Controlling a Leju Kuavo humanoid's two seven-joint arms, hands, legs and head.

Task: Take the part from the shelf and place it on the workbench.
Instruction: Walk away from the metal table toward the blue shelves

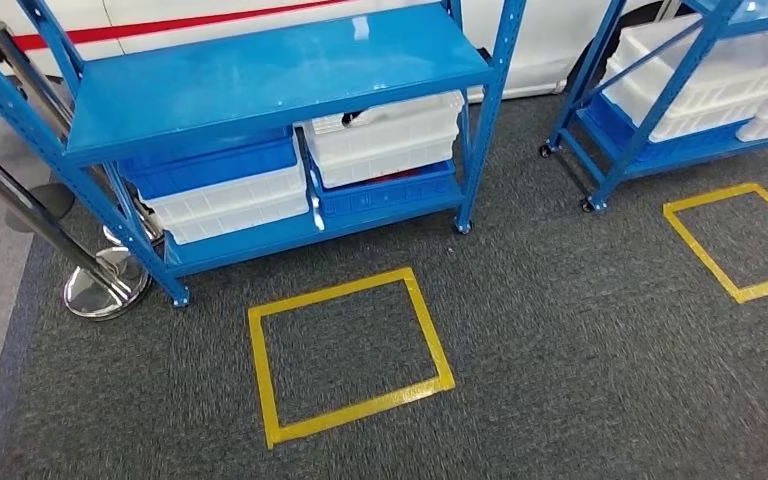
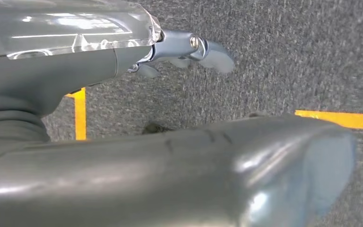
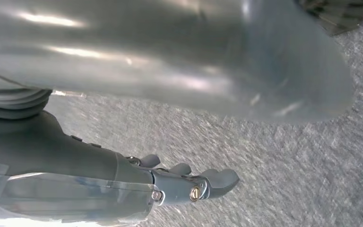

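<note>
Yellow tape square (image 1: 348, 355) borders open carpet (image 1: 580, 330) before blue shelf (image 1: 280, 75).

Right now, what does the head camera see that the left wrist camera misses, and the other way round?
Head view alone: the blue shelf with white bins and a blue bin, a second shelf, and a metal post. Left wrist view alone: the left hand, holding nothing, hanging above the floor. Both: grey carpet and yellow tape.

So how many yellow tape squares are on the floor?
2. One yellow tape square lies on the grey carpet in front of the near blue metal shelf. The other lies farther right, before the second blue shelf, cut off by the picture's edge.
</note>
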